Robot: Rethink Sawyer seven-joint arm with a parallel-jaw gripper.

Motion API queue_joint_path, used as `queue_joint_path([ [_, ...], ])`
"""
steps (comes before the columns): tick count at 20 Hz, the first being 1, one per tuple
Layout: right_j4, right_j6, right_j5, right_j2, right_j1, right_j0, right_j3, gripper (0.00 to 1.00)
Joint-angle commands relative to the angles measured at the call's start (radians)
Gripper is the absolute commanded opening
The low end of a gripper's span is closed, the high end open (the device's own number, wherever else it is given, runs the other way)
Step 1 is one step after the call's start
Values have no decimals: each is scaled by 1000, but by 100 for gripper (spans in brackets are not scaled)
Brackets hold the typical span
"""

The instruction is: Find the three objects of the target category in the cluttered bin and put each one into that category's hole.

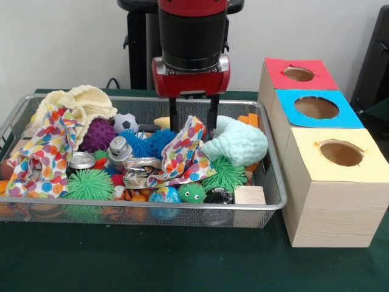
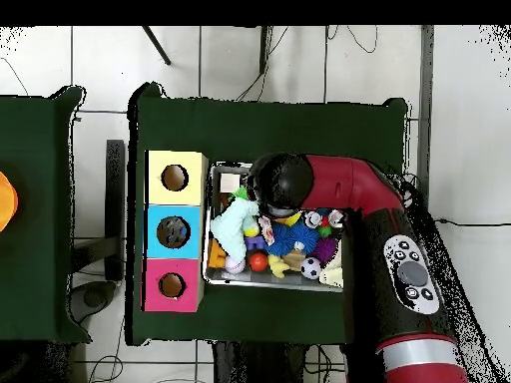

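The red and black gripper (image 1: 194, 115) hangs low over the middle of the wide silver wire-mesh bin (image 1: 267, 204), its two dark fingers (image 1: 174, 114) fully parted and set astride the raised top corner of a white polka-dot cloth (image 1: 184, 153), though I cannot tell whether they touch it; a second dotted cloth (image 1: 45, 149) lies draped at the bin's left end beside a cream knitted piece (image 1: 79, 100), and a pale mint fluffy piece (image 1: 238, 143) sits just right of the gripper; the pale yellow-topped wooden box (image 1: 358, 155) with its round hole (image 1: 341, 152) stands beside the bin, nearest the camera in the row of three boxes
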Motion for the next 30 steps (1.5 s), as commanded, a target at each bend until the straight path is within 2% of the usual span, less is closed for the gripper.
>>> queue_joint_path([
  [1,-79,-130,-52,62,88,-41,41,100],
  [13,-144,-75,-158,62,145,-57,80,100],
  [24,-142,-3,-204,46,111,-30,157,100],
  [30,-139,-7,-194,44,94,-30,164,100],
])
